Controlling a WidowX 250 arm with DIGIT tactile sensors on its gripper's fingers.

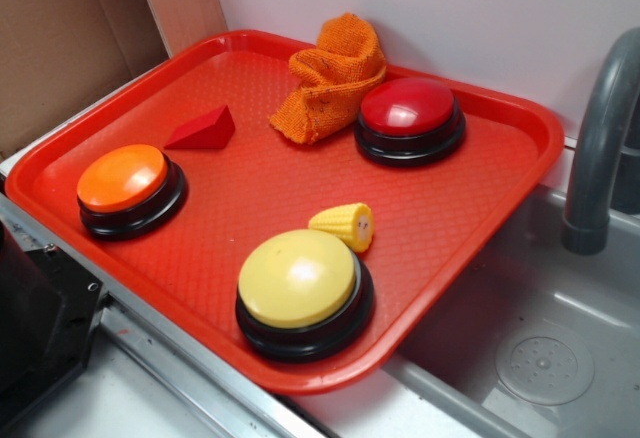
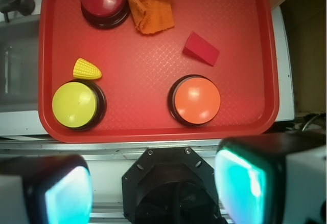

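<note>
My gripper [image 2: 153, 185] hangs high above the robot's black base [image 2: 173, 183], open, with nothing between its two pads [image 2: 240, 183]. It is out of sight in the exterior view. Ahead lies a red tray [image 2: 153, 127] [image 1: 500, 208]. On it stand an orange button [image 2: 194, 99] [image 1: 125, 180], a yellow button [image 2: 76, 104] [image 1: 298, 283] and a red button [image 2: 103, 0] [image 1: 408, 113]. A toy corn cob [image 2: 86, 70] [image 1: 345, 224] lies beside the yellow button. A red wedge block [image 2: 201, 48] [image 1: 202, 129] and a crumpled orange cloth [image 2: 150, 3] [image 1: 330, 78] lie toward the far side.
A grey sink basin [image 1: 540, 328] with a drain lies to the right of the tray, with a grey faucet [image 1: 600, 148] [image 2: 13, 1] over it. Brown cardboard [image 1: 60, 38] stands at the left. A metal rail [image 2: 153, 144] runs between tray and robot base.
</note>
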